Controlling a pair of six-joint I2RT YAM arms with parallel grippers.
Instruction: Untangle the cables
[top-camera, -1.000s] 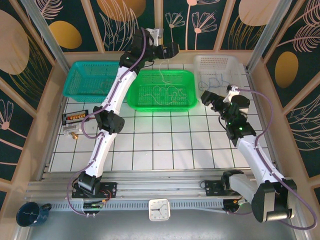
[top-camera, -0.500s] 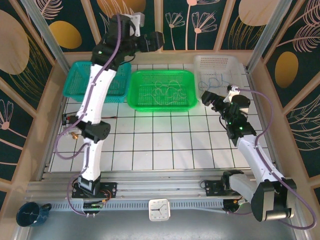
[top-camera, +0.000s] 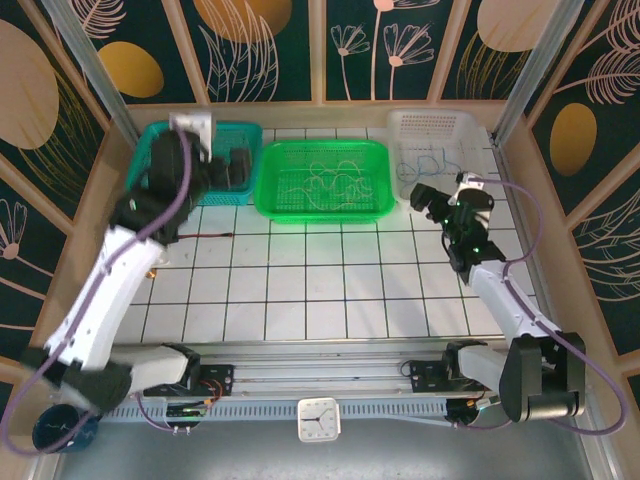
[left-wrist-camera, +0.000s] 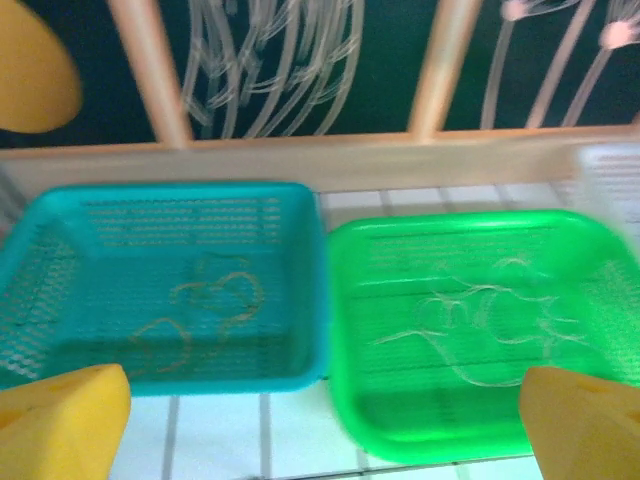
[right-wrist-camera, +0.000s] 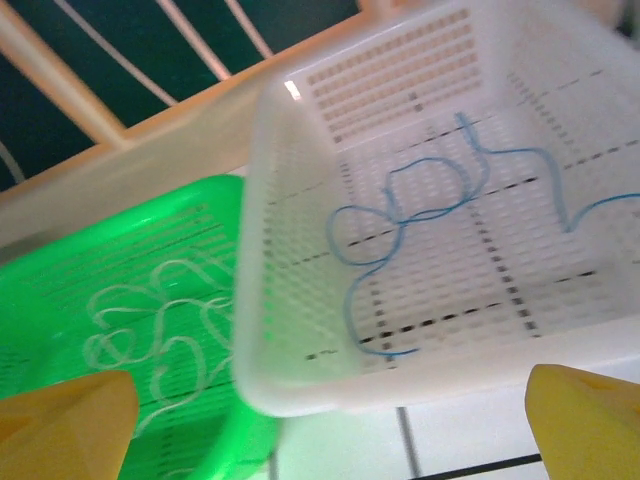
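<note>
Nearest you, a white clock (top-camera: 319, 419) sits below the aluminium rail (top-camera: 320, 378), and a dark blue mug (top-camera: 60, 428) stands off the left corner. Beyond the arm bases, the white gridded tabletop (top-camera: 330, 290) lies open up to the baskets. The left gripper (left-wrist-camera: 320, 425) hangs spread wide before the teal basket (left-wrist-camera: 160, 195). The right gripper (right-wrist-camera: 325, 425) is spread wide before the white basket (top-camera: 430, 122). Neither holds anything. The green basket (top-camera: 325, 212) stands between the two, all in a row at the far edge. A yellowish cable (left-wrist-camera: 200, 305) lies in the teal basket, pale cables (top-camera: 330, 180) in the green, a blue cable (right-wrist-camera: 400, 215) in the white. Wooden walls (top-camera: 95, 215) enclose the tabletop; behind them rise dark panels (top-camera: 420, 50) painted with leaves.
</note>
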